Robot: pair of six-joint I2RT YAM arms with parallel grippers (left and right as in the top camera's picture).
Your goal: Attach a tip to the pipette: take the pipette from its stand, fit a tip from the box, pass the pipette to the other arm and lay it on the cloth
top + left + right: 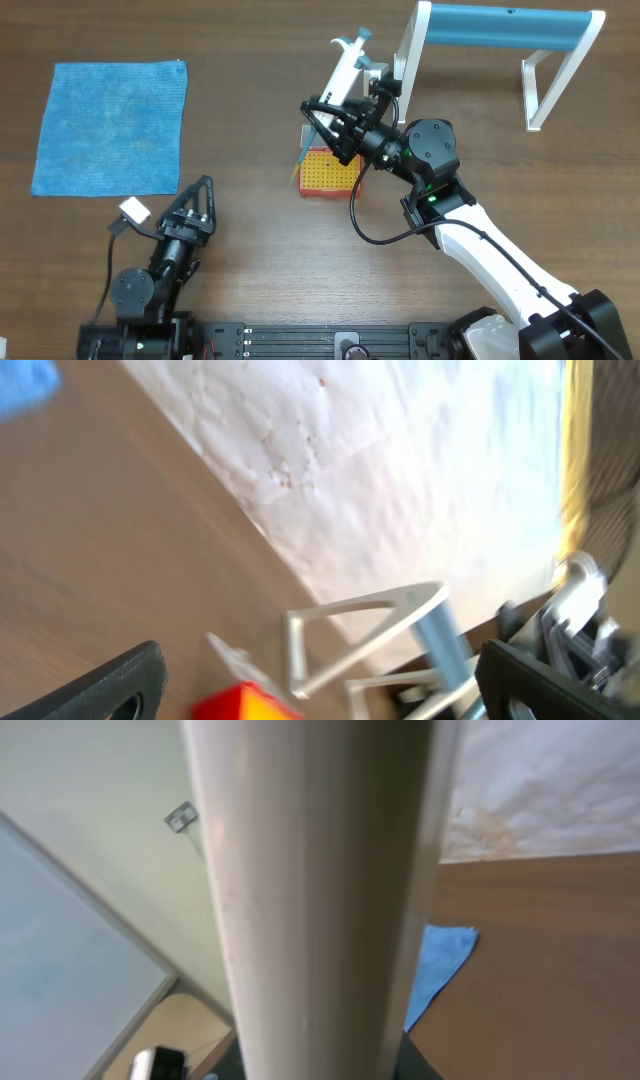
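My right gripper (341, 122) is shut on the white pipette (346, 72), holding it tilted with its blue-topped plunger end toward the stand. Its thin lower end (301, 157) hangs at the left edge of the red tip box (330, 173), which holds yellow tips. Whether a tip is fitted I cannot tell. Up close in the right wrist view, the pipette's body (310, 900) stands between the fingers. The blue cloth (112, 128) lies flat at the far left. My left gripper (204, 188) stands open near its base, its jaws wide apart with nothing between them (320, 665).
The white stand with a blue bar (500, 25) is at the back right, also seen as a stand (400, 625) in the left wrist view with the tip box (245, 705) in front of it. Bare wooden table (250, 100) lies between cloth and tip box.
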